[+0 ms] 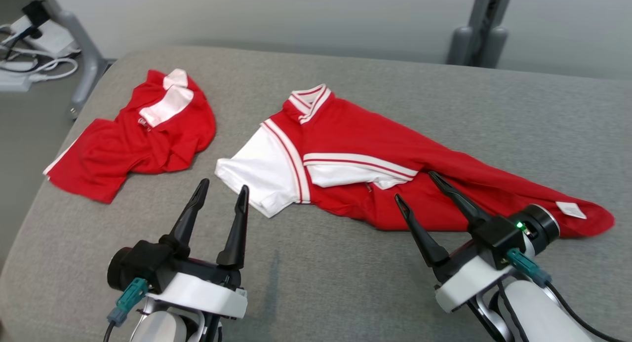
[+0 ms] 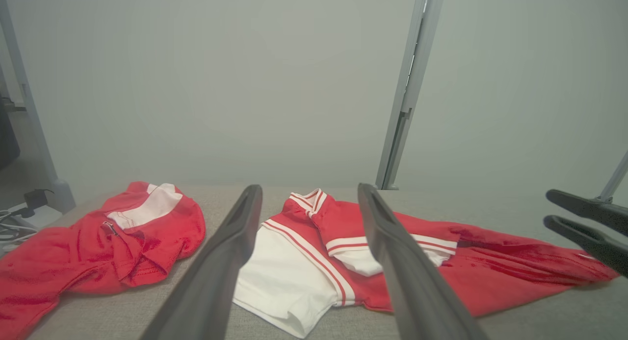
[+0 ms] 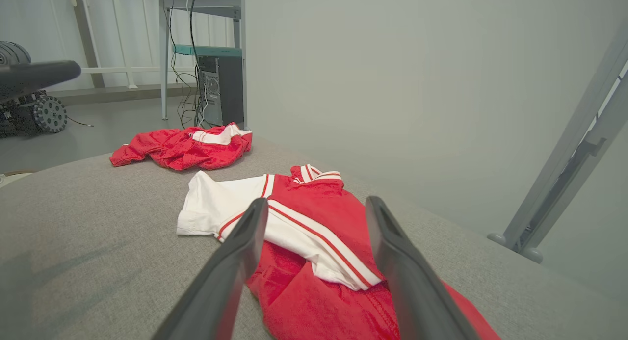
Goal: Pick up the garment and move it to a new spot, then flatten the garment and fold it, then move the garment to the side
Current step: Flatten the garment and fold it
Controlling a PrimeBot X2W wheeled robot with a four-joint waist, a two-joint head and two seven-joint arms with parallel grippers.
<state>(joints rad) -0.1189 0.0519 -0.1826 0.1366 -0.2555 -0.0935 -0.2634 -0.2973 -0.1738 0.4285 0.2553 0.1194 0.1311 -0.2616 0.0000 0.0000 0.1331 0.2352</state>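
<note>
Spread wide and empty, the left gripper (image 1: 223, 185) sits over the near edge of the grey worktop (image 1: 321, 292), its tips just beside the white sleeve (image 1: 261, 179) of the garment (image 1: 355, 134). The right gripper (image 1: 414, 185), also open and empty, points over the garment's red body. The garment lies mid-worktop, collar toward the far edge and hem trailing to the right edge. A crumpled red shirt (image 1: 148, 139) lies near the left edge.

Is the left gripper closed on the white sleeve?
No, the left gripper is open and empty; the white sleeve lies beyond its fingertips.
</note>
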